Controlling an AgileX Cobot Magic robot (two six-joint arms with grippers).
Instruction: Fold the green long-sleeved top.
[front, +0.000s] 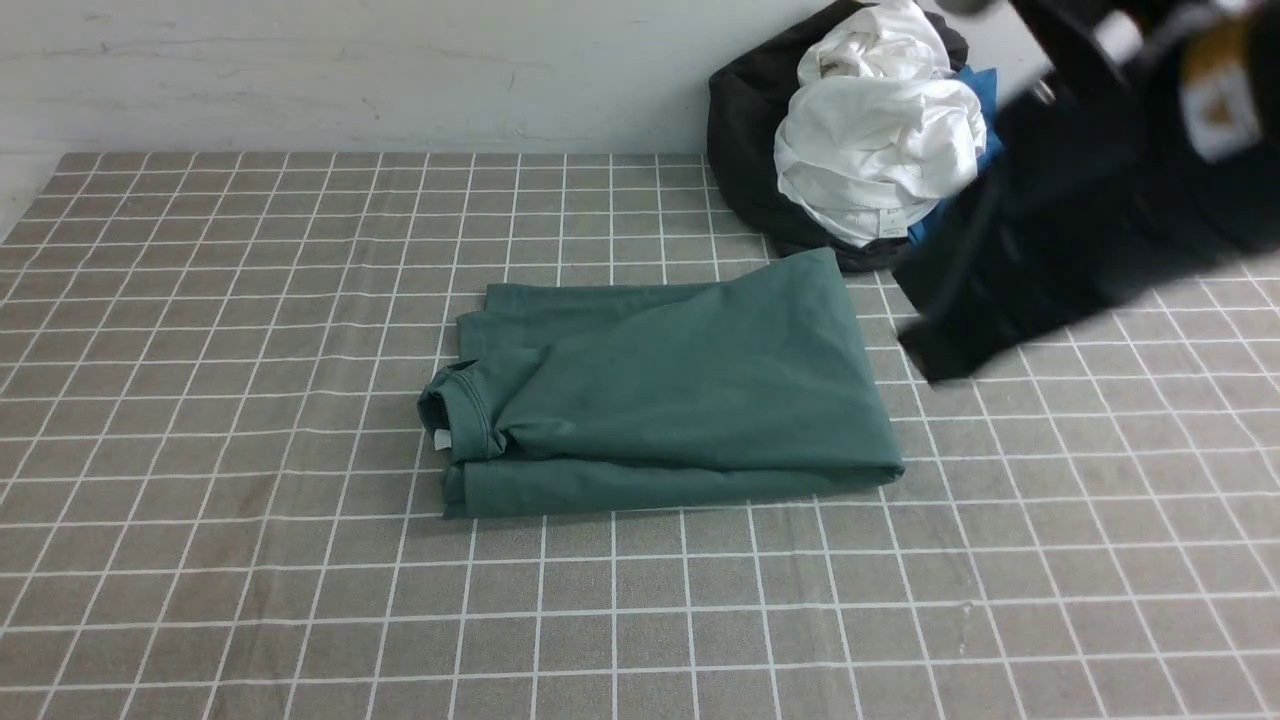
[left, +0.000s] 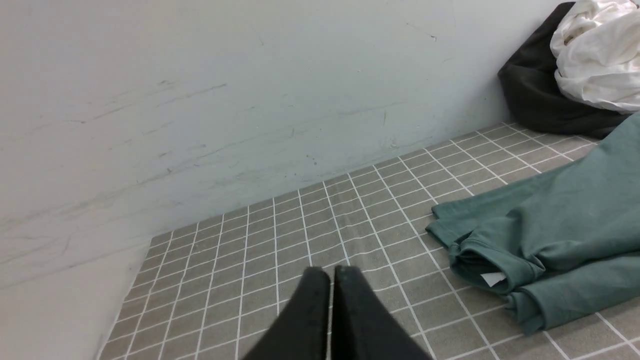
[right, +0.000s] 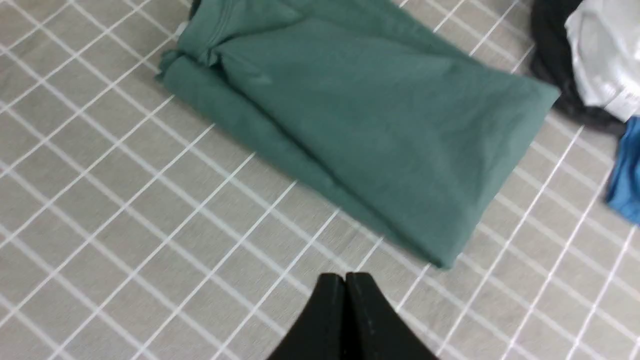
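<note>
The green long-sleeved top (front: 660, 390) lies folded into a compact rectangle at the middle of the checked tablecloth, its collar and white neck label (front: 441, 440) at its left end. It also shows in the left wrist view (left: 560, 240) and the right wrist view (right: 360, 115). My left gripper (left: 332, 272) is shut and empty, above the cloth to the left of the collar; it is out of the front view. My right gripper (right: 345, 277) is shut and empty, raised above the cloth near the top's front right corner. The right arm (front: 1080, 190) shows blurred at upper right.
A pile of garments sits at the back right against the wall: a dark grey one (front: 750, 140), a white one (front: 880, 150) on it, and a blue one (right: 625, 175). The grey wall (left: 225, 100) runs along the far edge of the checked tablecloth (front: 250, 560).
</note>
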